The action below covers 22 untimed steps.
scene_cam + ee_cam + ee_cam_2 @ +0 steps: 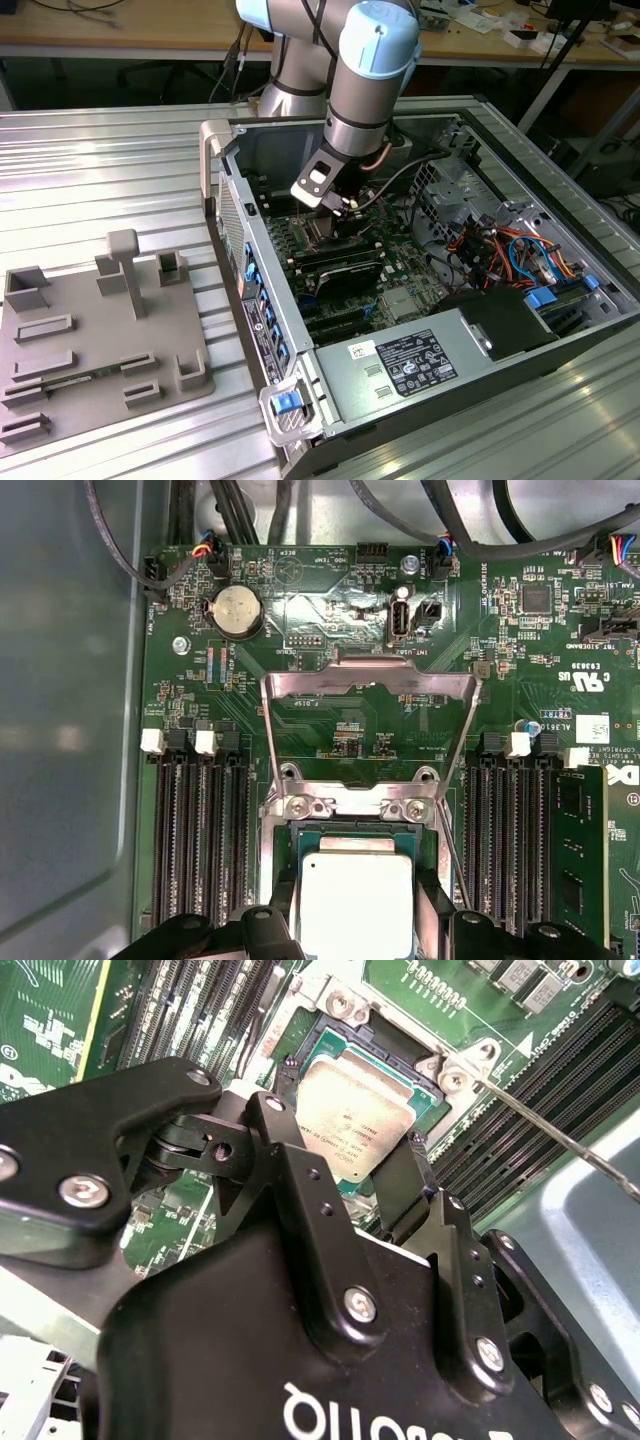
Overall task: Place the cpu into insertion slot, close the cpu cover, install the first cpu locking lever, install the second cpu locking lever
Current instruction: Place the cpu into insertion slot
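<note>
1. Your gripper (pixel 342 1132) is closed on the cpu (pixel 358 1120). One black finger sits against each of two opposite edges, and from here they look to be in contact with it.
2. The cpu is down at the insertion slot (pixel 395 1045), inside the black rim. I cannot tell whether it is fully seated or resting just above the pin field.
3. In the first wrist view, the cpu cover (pixel 400 675) is swung fully open. It lies back over the green board on the far side of the slot, well clear of the gripper.
4. The main risk is a skewed chip. If the cpu sits even slightly off square in the rim, pressing down could bend pins.
5. A second risk is letting go unevenly, since a finger that drags on an edge could lift or shift the chip.
6. Watch the thin locking lever (pixel 560 1140), which runs close past one finger and could snag the gripper.
7. In the exterior view, the gripper (pixel 335 200) is deep inside the computer case (pixel 300 330), with cables nearby.
</note>
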{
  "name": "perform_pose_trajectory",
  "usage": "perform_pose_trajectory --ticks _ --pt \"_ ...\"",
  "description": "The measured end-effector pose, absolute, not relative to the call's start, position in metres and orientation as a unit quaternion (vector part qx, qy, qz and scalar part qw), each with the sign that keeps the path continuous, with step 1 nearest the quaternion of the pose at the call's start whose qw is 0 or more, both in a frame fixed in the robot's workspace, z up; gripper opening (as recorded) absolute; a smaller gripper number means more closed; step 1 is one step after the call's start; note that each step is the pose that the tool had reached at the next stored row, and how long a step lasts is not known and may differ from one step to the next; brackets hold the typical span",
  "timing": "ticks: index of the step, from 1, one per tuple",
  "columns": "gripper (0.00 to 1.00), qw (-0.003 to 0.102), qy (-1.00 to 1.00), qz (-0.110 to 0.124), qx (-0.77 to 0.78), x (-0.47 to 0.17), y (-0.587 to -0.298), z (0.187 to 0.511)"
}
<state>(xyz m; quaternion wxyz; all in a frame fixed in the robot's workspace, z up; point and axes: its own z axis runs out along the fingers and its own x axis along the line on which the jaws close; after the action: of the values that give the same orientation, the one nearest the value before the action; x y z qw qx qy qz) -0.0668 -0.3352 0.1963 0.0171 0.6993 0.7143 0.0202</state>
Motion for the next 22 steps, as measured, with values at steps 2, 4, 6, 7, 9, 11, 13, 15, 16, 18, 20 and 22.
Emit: perform_pose_trajectory --ticks 2,4,6,7,9,11,13,15,16,18,20,22 --pt "0.55 0.017 0.714 0.020 0.699 -0.0668 -0.3351 0.1955" --pt "0.55 0.017 0.714 0.020 0.699 -0.0667 -0.3352 0.1949" --pt "0.55 0.017 0.715 0.020 0.699 -0.0667 -0.3352 0.1946" --pt "0.55 0.017 0.715 0.020 0.698 -0.0666 -0.3351 0.1945" --pt "0.55 0.017 0.716 0.020 0.697 -0.0666 -0.3351 0.1945" --pt "0.55 0.017 0.716 0.020 0.697 -0.0666 -0.3352 0.1944" --pt "0.55 0.017 0.716 0.020 0.697 -0.0666 -0.3352 0.1944" --pt "0.55 0.017 0.716 0.020 0.697 -0.0666 -0.3352 0.1944" --pt "0.55 0.017 0.716 0.020 0.697 -0.0666 -0.3352 0.1944" --pt "0.55 0.017 0.716 0.020 0.697 -0.0666 -0.3352 0.1943" --pt "0.55 0.017 0.716 0.020 0.697 -0.0666 -0.3352 0.1943" --pt "0.55 0.017 0.716 0.020 0.697 -0.0666 -0.3352 0.1943"
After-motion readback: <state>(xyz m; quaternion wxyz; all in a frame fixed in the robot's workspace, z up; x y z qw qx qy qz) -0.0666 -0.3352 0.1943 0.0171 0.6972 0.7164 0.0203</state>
